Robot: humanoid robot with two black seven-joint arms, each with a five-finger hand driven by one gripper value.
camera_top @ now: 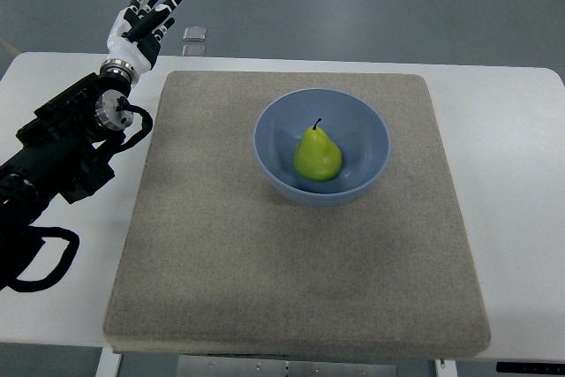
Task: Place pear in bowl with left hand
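A green-yellow pear [318, 154] with a dark stem lies inside the blue bowl [274, 134], which stands on the grey mat [221, 245] near its middle. My left hand [145, 21] is far from the bowl, up at the table's far left edge. Its fingers are stretched out and hold nothing. The black left arm comes in from the lower left edge. The right arm does not show.
The mat lies on a white table [521, 174]. A small clear object [194, 33] lies on the floor beyond the table's far edge, just right of my left hand.
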